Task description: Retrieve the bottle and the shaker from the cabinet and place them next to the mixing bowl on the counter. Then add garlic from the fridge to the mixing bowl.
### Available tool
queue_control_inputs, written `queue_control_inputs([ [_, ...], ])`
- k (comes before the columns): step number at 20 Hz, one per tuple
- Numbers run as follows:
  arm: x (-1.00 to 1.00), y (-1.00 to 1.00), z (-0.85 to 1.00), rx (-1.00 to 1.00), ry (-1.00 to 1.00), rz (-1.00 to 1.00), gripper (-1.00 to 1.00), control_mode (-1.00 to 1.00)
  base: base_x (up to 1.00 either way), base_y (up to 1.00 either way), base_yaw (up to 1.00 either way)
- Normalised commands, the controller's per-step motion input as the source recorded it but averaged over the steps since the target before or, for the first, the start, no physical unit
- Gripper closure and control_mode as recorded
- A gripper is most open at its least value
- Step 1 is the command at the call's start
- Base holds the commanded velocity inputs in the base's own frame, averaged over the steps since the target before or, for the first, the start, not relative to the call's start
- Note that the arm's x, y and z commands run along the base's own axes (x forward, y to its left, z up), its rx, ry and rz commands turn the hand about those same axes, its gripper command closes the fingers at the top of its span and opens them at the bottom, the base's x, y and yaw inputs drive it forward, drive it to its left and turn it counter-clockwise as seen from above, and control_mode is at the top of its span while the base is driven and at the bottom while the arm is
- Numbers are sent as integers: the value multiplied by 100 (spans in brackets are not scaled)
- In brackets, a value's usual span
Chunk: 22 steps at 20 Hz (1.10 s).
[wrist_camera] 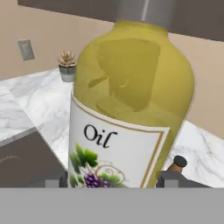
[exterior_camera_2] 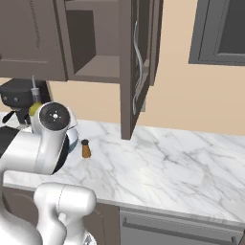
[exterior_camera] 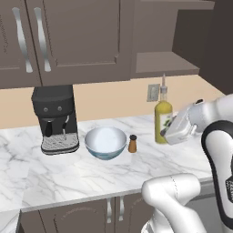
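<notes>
The bottle (exterior_camera: 162, 114) of yellow oil stands upright at the right of the counter (exterior_camera: 68, 177), its base at or just above the marble. My gripper (exterior_camera: 170, 132) is shut on its lower body from the right. In the hand view the bottle (wrist_camera: 131, 100) sits between my fingertips (wrist_camera: 168, 179), with my gripper (wrist_camera: 109, 181) at its label. The small orange-brown shaker (exterior_camera: 132, 144) stands on the counter just right of the pale blue mixing bowl (exterior_camera: 105, 142). From the right base view the shaker (exterior_camera_2: 86, 149) shows past my arm, and the open cabinet (exterior_camera_2: 95, 52) is above it. The fridge is out of view.
A black coffee machine (exterior_camera: 54, 119) stands left of the bowl. An open cupboard door (exterior_camera_2: 139, 62) hangs down over the counter. A small potted succulent (wrist_camera: 67, 65) sits by the wall. Bare marble (exterior_camera_2: 182, 162) stretches to the right.
</notes>
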Motion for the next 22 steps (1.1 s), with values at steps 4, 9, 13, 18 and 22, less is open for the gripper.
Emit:
queue_control_inputs([
  [4, 0, 0, -63, -17, 7, 13, 100, -100, 0, 0, 0],
  [9, 0, 0, -60, -15, 6, 8, 100, -100, 0, 0, 0],
  [13, 17, 0, -46, -7, 0, 2, 100, -100, 0, 0, 0],
  [18, 32, 0, -31, -1, -1, 4, 100, -100, 0, 0, 0],
  [22, 51, 0, -17, 0, -1, 4, 100, -100, 0, 0, 0],
])
